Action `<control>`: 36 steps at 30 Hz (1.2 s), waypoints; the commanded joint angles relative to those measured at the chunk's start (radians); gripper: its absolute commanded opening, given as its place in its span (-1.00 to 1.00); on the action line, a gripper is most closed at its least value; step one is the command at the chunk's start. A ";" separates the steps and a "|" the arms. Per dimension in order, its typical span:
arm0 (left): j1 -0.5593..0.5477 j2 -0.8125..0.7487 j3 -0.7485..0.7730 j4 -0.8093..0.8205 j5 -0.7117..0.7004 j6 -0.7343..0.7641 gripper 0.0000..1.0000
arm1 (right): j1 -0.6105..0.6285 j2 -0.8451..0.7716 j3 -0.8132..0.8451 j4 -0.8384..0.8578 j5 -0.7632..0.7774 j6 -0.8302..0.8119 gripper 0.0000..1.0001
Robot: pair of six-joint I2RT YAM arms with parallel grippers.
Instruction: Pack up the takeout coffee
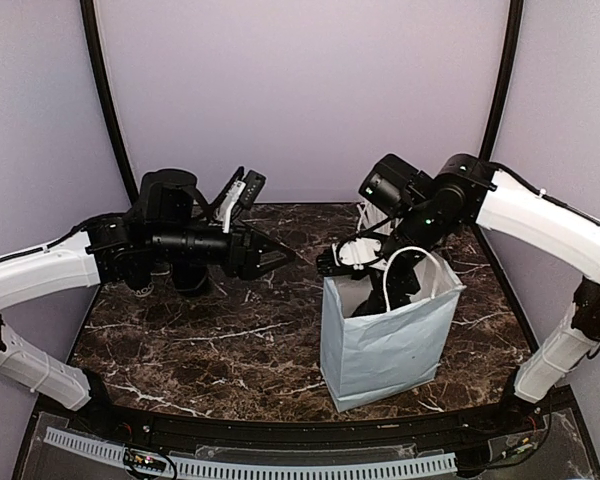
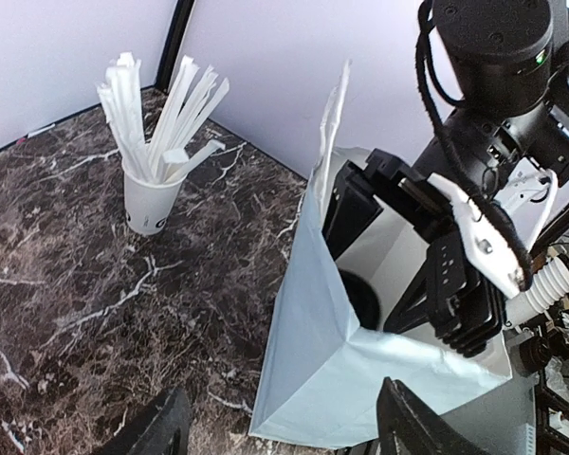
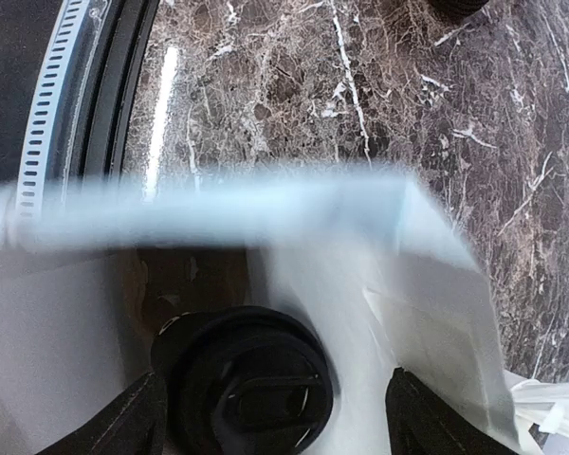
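Observation:
The takeout coffee (image 3: 247, 379) stands inside a pale blue paper bag (image 1: 385, 345), its round black lid facing up. In the left wrist view only a dark patch of the takeout coffee (image 2: 362, 300) shows, low in the bag (image 2: 351, 370). My right gripper (image 3: 280, 422) reaches down into the bag's mouth and is open. The lid lies between its fingers, close to the left one and clear of the right one. From above, the right gripper (image 1: 380, 288) is half hidden by the bag's rim. My left gripper (image 1: 275, 252) hovers left of the bag, open and empty, not touching it.
A white cup of white sticks (image 2: 152, 194) stands on the marble table (image 1: 200, 340) at the back, behind the bag. The bag's white handles (image 1: 405, 265) loop around the right wrist. Black posts and lavender walls close in the back and sides.

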 commanded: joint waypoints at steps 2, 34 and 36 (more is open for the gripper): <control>-0.028 0.064 0.108 -0.074 0.051 0.035 0.39 | 0.006 -0.038 0.015 0.010 0.014 -0.009 0.60; -0.130 0.490 0.592 -0.328 0.068 0.263 -0.27 | -0.093 -0.336 0.228 0.114 0.377 -0.066 0.42; -0.134 0.502 0.614 -0.363 0.066 0.290 -0.51 | -0.145 -0.354 0.230 0.136 0.387 -0.058 0.38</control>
